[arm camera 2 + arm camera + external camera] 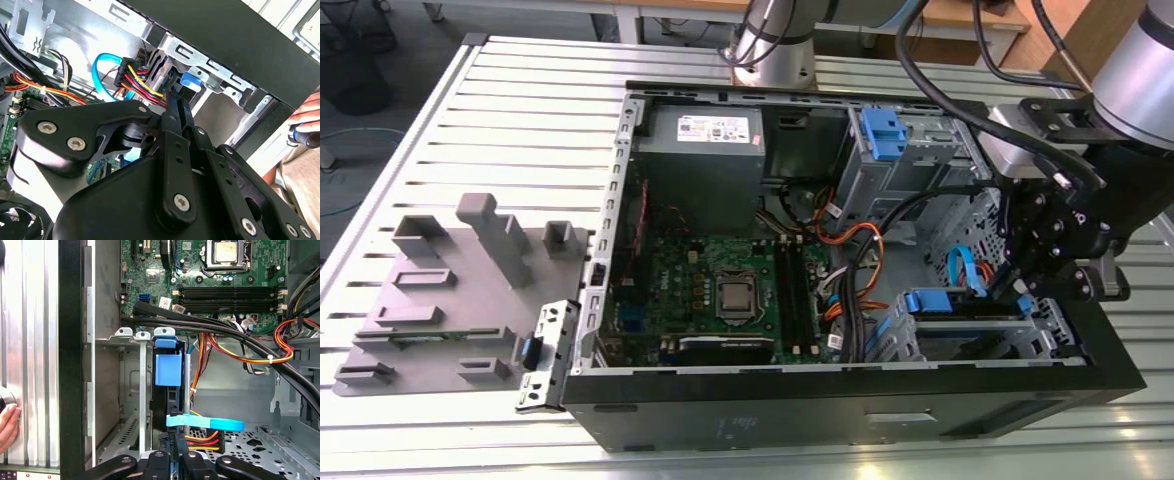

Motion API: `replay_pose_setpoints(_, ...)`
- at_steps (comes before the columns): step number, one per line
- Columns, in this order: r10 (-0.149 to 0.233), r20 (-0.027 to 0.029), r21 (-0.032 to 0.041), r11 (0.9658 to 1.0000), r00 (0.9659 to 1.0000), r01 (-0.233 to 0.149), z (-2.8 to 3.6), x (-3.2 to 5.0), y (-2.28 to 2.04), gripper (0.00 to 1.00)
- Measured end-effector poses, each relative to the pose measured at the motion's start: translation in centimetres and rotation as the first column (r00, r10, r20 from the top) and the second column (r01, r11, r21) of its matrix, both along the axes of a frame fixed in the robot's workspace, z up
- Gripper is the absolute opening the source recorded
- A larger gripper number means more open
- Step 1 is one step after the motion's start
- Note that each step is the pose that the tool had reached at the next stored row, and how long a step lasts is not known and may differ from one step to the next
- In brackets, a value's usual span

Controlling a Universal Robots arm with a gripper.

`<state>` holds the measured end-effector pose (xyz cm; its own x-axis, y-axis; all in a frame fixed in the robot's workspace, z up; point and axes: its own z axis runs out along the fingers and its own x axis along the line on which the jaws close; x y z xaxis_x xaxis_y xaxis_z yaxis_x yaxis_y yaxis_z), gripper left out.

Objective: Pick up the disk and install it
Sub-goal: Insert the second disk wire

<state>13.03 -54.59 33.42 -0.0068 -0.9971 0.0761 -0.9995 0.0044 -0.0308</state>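
Hanging inside the open computer case (pixel 841 405), the claw (pixel 1023 290) points into the drive cage (pixel 134 390) at the case's corner. The disk (pixel 167 369) stands on edge in that cage, straight ahead of the claw and very near its tip, marked by its blue bracket. The claw is shut; whether it is clamped on the disk, I cannot tell.

On one side of the claw the black case wall (pixel 70 365) runs close, with an open cage slot between wall and disk. On the other side a blue flat cable (pixel 207 423) and a red, yellow and black wire bundle (pixel 202 442) pass just beside the disk; past them lies bare perforated case floor (pixel 260 450). Thick black cables (pixel 210 327) cross beyond the cage, in front of the motherboard (pixel 720 290).

Cage rails hide the disk's flat faces; only the bracket and a dark edge show. In the second wrist view the claw's own black linkage (pixel 165 165) covers much of the bay.

The case lies on a slatted metal table (pixel 520 120). A grey moulded fixture (pixel 454 290) sits well apart from the claw, beyond the motherboard. A person's hand (pixel 306 117), cut off at the frame edge, holds a blue-and-black object just outside the case wall.
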Motion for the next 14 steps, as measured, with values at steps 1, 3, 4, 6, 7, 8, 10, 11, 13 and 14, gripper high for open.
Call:
replay_pose_setpoints(1, 0.0, 0.0, 0.0001, 1.0, 1.0, 0.0, 0.0, 0.0, 0.01, 0.16)
replay_pose_setpoints(3, 0.0, 0.0, 0.0005, 1.0, 1.0, 0.0, 0.07, 0.0, 0.03, 0.16)
replay_pose_setpoints(4, 0.0, -0.0001, 0.0007, 1.0, 1.0, 0.0, 0.13, 0.0, 0.04, 0.16)
replay_pose_setpoints(6, 0.0, 0.0, 0.0002, 1.0, 1.0, 0.0, 0.3, 0.0, 0.04, 0.16)
replay_pose_setpoints(7, 0.0, 0.0, 0.0005, 1.0, 1.0, 0.0, 0.31, 0.0, 0.04, 0.16)
replay_pose_setpoints(8, 0.0, 0.0, 0.0006, 1.0, 1.0, 0.0, 0.31, 0.0, 0.04, 0.16)
replay_pose_setpoints(10, 0.0, 0.0, 0.0002, 1.0, 1.0, 0.0, 0.33, 0.0, 0.06, 0.16)
replay_pose_setpoints(11, 0.0, 0.0001, 0.0002, 1.0, 1.0, 0.0, 0.33, 0.0, 0.07, 0.16)
replay_pose_setpoints(13, 0.0, 0.0006, 0.0002, 1.0, 1.0, 0.0, 0.33, -0.02, 0.11, 0.16)
replay_pose_setpoints(14, 0.0, 0.0008, 0.0001, 1.0, 1.0, 0.0, 0.33, -0.02, 0.15, 0.16)
